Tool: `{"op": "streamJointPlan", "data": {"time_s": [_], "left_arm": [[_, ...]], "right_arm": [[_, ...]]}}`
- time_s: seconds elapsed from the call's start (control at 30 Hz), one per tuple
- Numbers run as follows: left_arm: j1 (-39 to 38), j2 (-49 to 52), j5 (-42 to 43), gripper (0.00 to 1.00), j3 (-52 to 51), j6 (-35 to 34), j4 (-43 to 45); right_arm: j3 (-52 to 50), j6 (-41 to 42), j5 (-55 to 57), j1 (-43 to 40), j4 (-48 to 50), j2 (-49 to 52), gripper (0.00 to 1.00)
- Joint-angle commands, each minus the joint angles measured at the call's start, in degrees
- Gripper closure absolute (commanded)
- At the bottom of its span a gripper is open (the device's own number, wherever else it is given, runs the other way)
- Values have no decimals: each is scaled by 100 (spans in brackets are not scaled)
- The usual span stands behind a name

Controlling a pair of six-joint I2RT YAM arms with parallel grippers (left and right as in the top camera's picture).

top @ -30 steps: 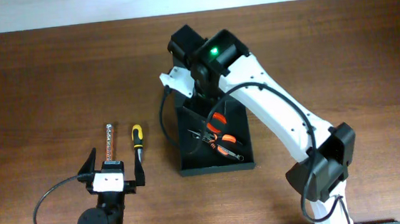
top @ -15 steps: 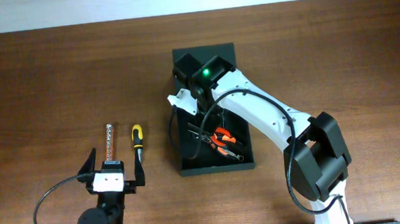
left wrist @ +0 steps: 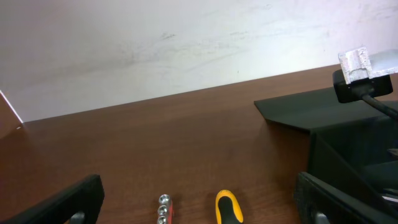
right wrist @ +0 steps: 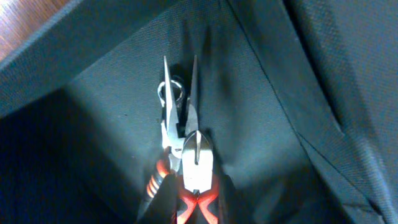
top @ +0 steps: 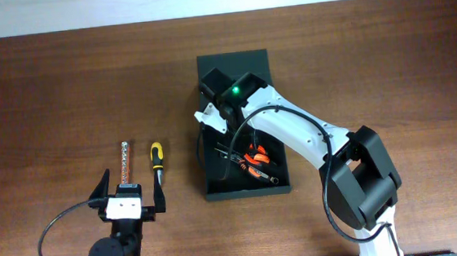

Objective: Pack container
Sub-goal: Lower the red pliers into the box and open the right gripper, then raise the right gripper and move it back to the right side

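Brown wooden tabletop point(top: 53, 84) carries all the things, and the dark green-black matte rectangular container point(top: 215, 190) stands near its middle, to the right of two loose tools. The hinged flap lid point(top: 234, 64) of the container lies open and flat on the far side of it. The white right arm point(top: 294, 135) reaches from the near right corner over the box, and the right hand point(top: 215, 117) points down at the far left part of the box; its fingers are hidden under the wrist in the overhead view, but the right wrist view shows that the hand is nearly closed. On the dark floor of the container lie long-nose pliers point(right wrist: 177, 93) with thin pointed tips, and a pair of cutters with orange-red handles point(right wrist: 198, 165) lies partly over them, both touching. The left hand point(top: 131, 187) is at the near left of the tabletop, spread wide and holding nothing. Just beyond it lie a screwdriver with a yellow and black handle point(top: 156, 160) and, to the left of this, a thin ridged metal rod in silver and reddish colour point(top: 125, 159); the two lie side by side, close but apart, both well apart from the container.
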Motion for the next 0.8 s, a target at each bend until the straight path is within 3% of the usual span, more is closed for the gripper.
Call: {"op": "streamJointPlan", "data": {"time_s": [0.0, 0.03, 0.1, 0.2, 0.27, 0.43, 0.63, 0.77], "left_arm": [[24, -26, -20, 1, -15, 72, -31], [24, -26, -20, 1, -15, 72, -31], [24, -26, -20, 1, -15, 72, -31], [24, -26, -20, 1, -15, 74, -31], [24, -26, -20, 1, -15, 72, -31], [24, -26, -20, 1, -15, 74, -31], [24, -26, -20, 1, -15, 72, -31], [24, -26, -20, 1, -15, 74, -31]], "right_arm": [[-42, 2, 168, -116, 20, -66, 79], [-42, 2, 168, -142, 20, -66, 75], [-42, 2, 164, -245, 17, -66, 55], [-42, 2, 85, -330, 20, -66, 48], [-42, 4, 61, -376, 20, -66, 33], [72, 208, 63, -393, 7, -68, 9], [960, 564, 66, -393, -293, -68, 1], [2444, 789, 457, -404, -1084, -68, 1]]}}
